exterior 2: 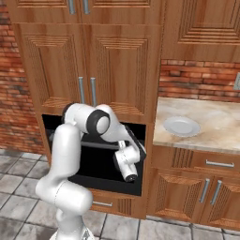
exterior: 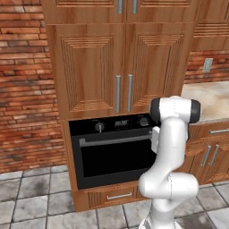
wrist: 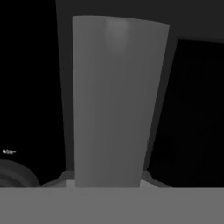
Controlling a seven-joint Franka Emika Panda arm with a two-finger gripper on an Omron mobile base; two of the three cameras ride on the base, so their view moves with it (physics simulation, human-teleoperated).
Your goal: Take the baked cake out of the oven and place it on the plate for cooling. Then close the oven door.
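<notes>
Silver bar handle (wrist: 116, 100) looms before the hand (exterior 2: 130, 176), apparently clamped on it; pull the oven door (exterior: 117, 161) down steadily.

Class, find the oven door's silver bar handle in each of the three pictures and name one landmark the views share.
Left base view: the handle crosses the oven door's top, left of the arm.
Right base view: handle shows between arm links, lower left.
Hand view: handle is the big grey bar at centre.
Shared landmark: the oven door.
</notes>
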